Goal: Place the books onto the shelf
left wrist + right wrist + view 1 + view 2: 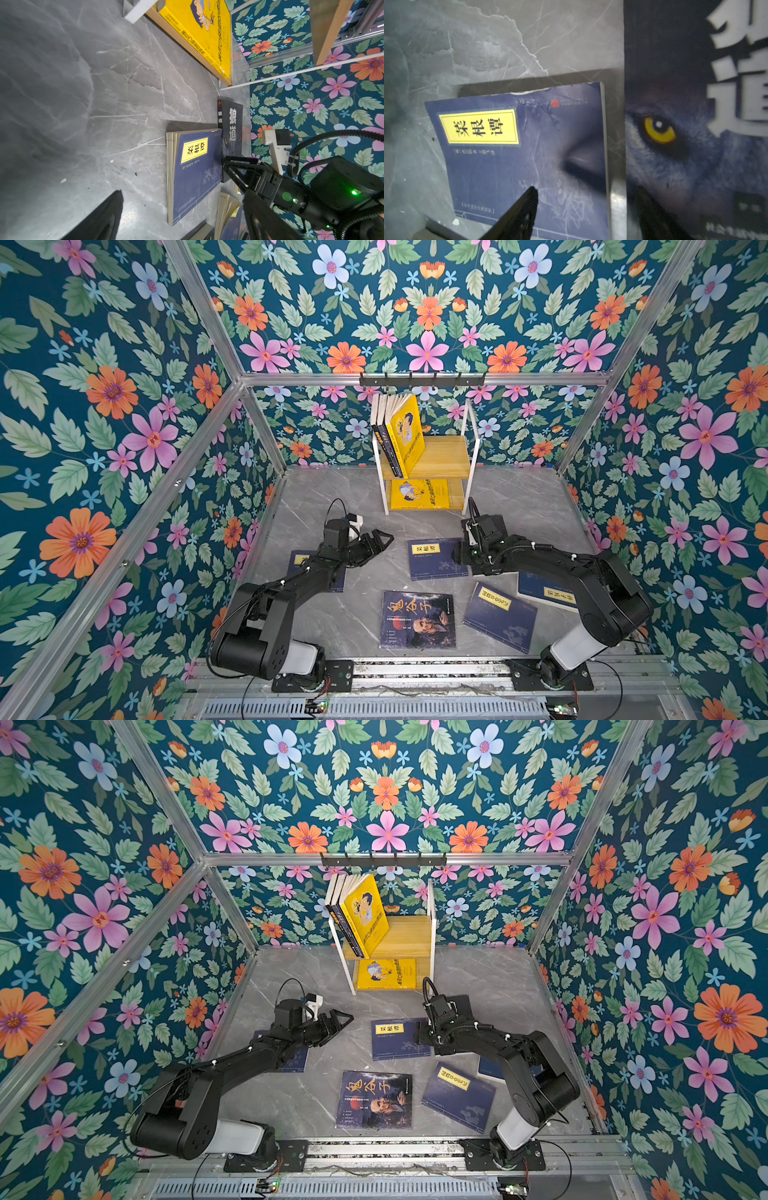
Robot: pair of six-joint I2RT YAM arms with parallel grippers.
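The shelf [440, 456] stands at the back; several books lean on its upper board, a yellow one [409, 435] in front, and another yellow book [419, 493] lies flat on the lower board. On the table lie a navy book [436, 558], an old-man's-face book [417, 620] and more navy books [500, 616]. My right gripper [586, 191] is open, pointing down, its fingers straddling the gap between that navy book [519, 155] and a black wolf-eye book [685, 145]. My left gripper [380, 541] hangs open and empty above the table, left of the navy book [195, 174].
A black hook rail [422, 379] runs above the shelf. One navy book [301, 566] lies partly under my left arm, another [544, 593] under my right arm. Flowered walls close the table on three sides. The shelf's upper board has bare wood on its right half.
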